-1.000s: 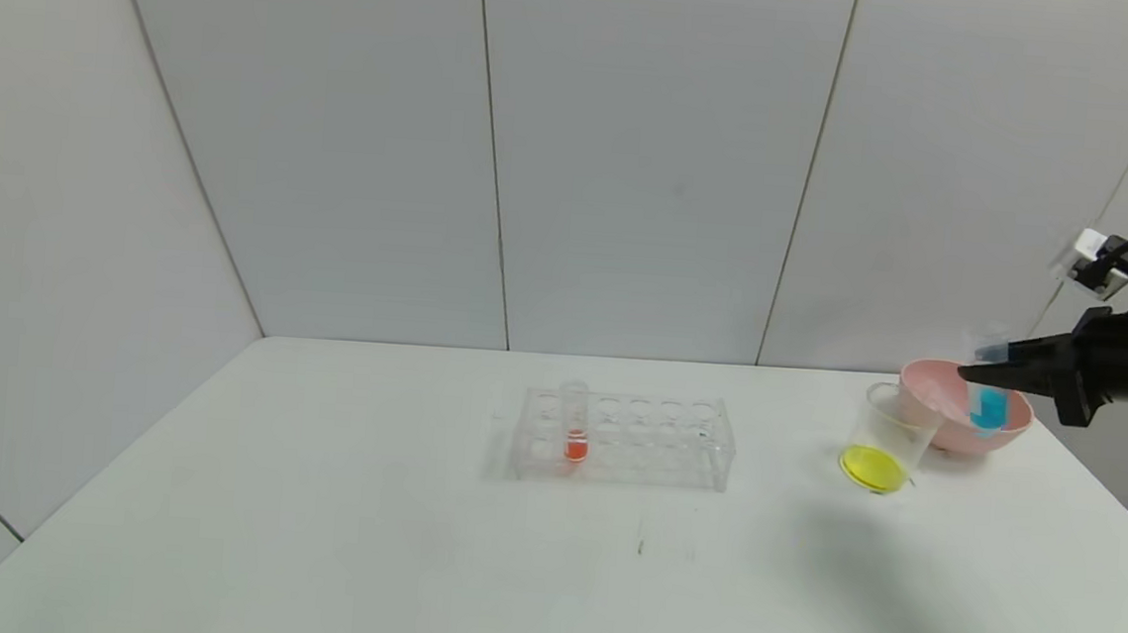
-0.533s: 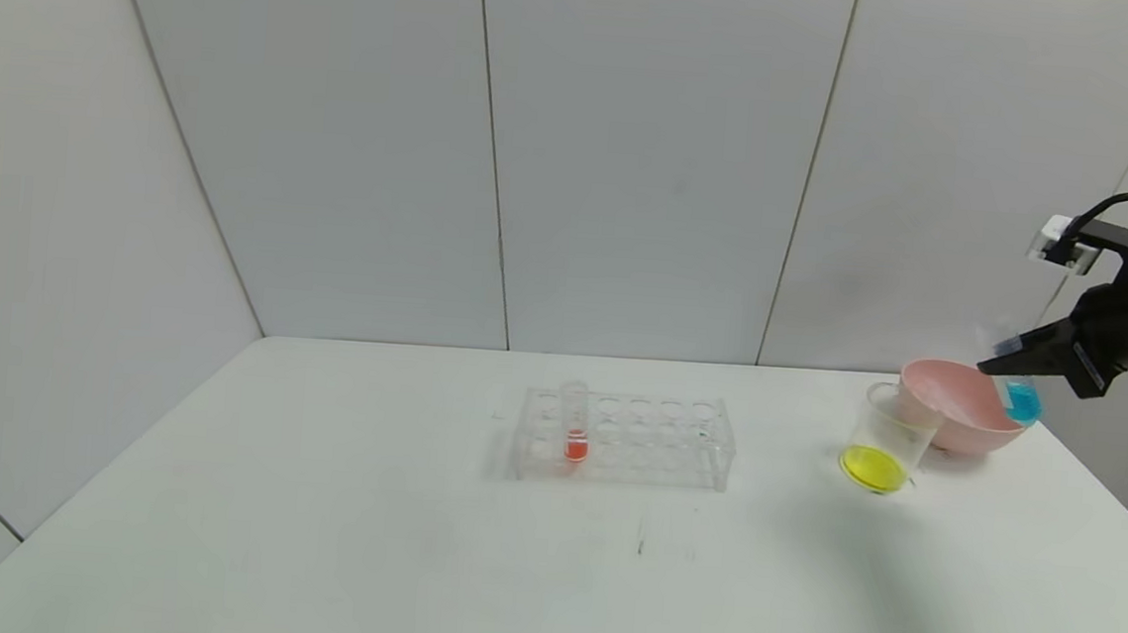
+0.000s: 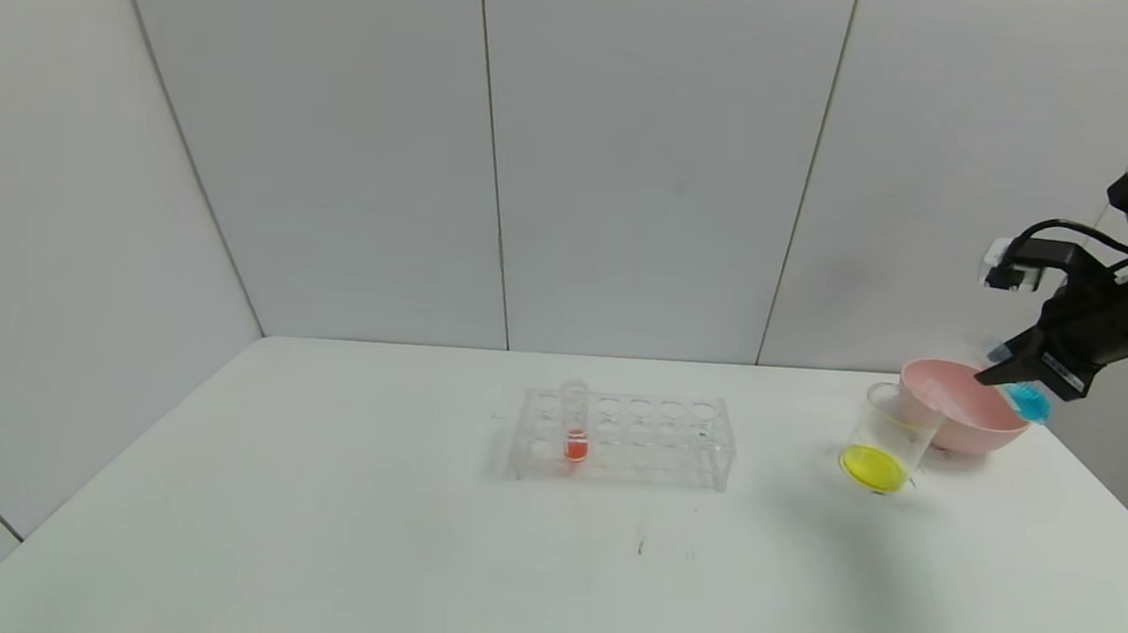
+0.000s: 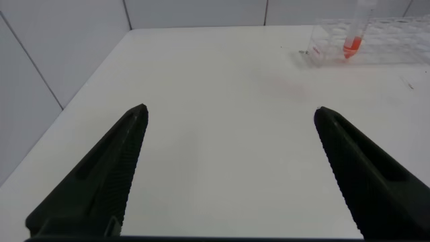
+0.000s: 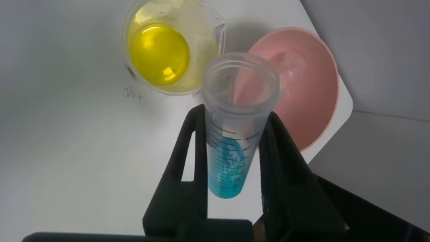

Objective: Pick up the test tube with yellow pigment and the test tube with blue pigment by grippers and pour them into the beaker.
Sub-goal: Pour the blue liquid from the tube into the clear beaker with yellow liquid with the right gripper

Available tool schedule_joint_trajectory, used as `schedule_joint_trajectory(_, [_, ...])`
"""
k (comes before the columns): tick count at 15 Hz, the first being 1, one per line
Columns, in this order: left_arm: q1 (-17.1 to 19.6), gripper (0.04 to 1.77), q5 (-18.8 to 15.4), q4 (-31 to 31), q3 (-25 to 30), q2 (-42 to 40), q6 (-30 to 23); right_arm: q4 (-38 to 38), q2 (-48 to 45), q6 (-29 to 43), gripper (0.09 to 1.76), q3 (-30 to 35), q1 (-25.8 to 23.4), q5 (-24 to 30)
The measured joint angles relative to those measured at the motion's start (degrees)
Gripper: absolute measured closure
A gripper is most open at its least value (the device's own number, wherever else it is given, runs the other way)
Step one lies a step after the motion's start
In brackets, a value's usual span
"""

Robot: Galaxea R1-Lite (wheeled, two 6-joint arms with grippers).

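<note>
My right gripper (image 3: 1002,372) hangs above the right rim of the pink bowl, shut on the test tube with blue pigment (image 3: 1027,400). The tube is tilted, its open mouth pointing left toward the beaker. In the right wrist view the tube (image 5: 235,148) sits between the black fingers (image 5: 282,154) of that gripper (image 5: 234,117), cyan liquid at its bottom. The beaker (image 3: 885,440) stands left of the bowl with yellow liquid in its bottom (image 5: 164,50). The test tube with yellow pigment is out of view. My left gripper (image 4: 230,117) is open over bare table, low at the left.
A pink bowl (image 3: 965,409) stands just right of the beaker near the table's right edge (image 5: 302,87). A clear tube rack (image 3: 623,438) stands mid-table with one orange-red tube (image 3: 575,427) in it, also in the left wrist view (image 4: 353,37).
My right gripper has shifted a little with the blue tube, staying near the bowl's right rim. The tube has tilted further.
</note>
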Motion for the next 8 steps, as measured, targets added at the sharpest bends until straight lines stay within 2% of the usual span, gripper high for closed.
schedule_joint_trajectory(8, [0.0, 0.05, 0.0, 0.0, 0.0, 0.0, 0.0, -0.8, 2.0, -2.9, 1.34, -0.3, 4.2, -10.1])
